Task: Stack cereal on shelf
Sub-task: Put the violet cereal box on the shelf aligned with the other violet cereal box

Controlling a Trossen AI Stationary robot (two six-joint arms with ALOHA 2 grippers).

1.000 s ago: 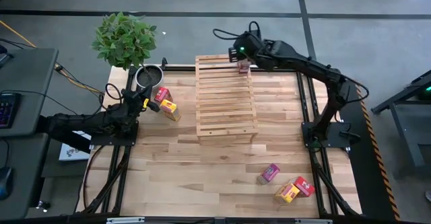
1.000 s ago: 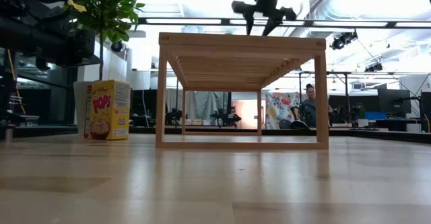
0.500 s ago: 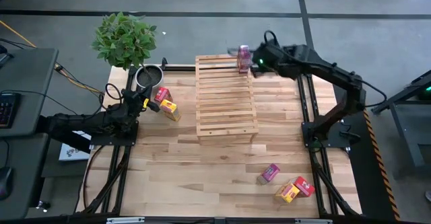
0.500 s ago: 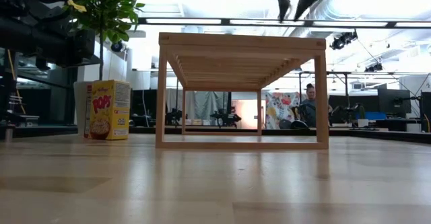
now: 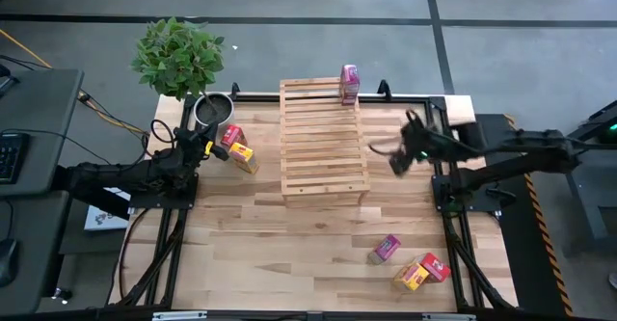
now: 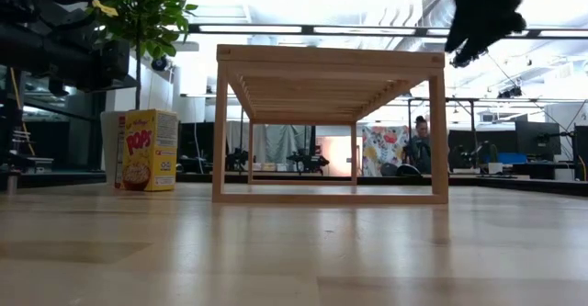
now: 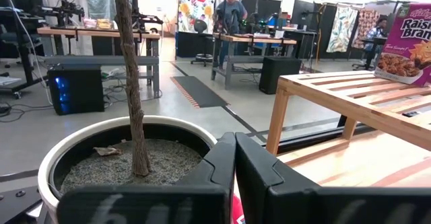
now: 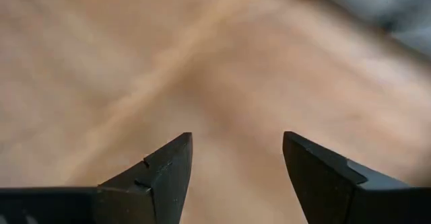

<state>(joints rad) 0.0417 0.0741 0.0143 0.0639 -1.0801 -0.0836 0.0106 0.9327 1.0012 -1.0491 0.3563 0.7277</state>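
R gripper [image 5: 393, 157]: fingers spread, nothing between them, hanging over bare table just off the shelf's right side. Wrist view shows blurred wood past the tips, with the table edge and grey floor at the top right corner.
L gripper [image 5: 205, 147]: fingers pressed together, empty, parked at the table's left edge beside the plant pot [image 5: 213, 110].
shelf [image 5: 322, 140]: slatted wood rack, just left of R gripper, well right of L gripper.
placed box [image 5: 349, 83]: one pink cereal box upright on the shelf's far right corner, beyond R gripper and slightly left of it.
near group: pink box [image 5: 386, 248], yellow box [image 5: 412, 277], red box [image 5: 435, 265], all on the table nearer the front edge than R gripper; yellow and red touch, pink just apart.
left group: red box [image 5: 231, 135] and yellow box [image 5: 242, 156], just right of L gripper, btwn it and the shelf.
risk 1: placed box sits right at the corner; an arm passing close or a bump to the rack could tip it off the back.
risk 2: yellow/red pair lie touching, so closing on one prob drags or spins the other → skewed grasp.
risk 3: near boxes lie flat and angled; tips approaching unaligned could push a box instead of straddling it.
risk 4: slat gaps; a box set down tilted may rock or catch an edge.
surface: butcher-block table [image 5: 289, 244], light, matte, flat.
room: open lab, grey floor, benches and gear behind; a person [image 6: 421, 145] seated far back, clear of the arms.
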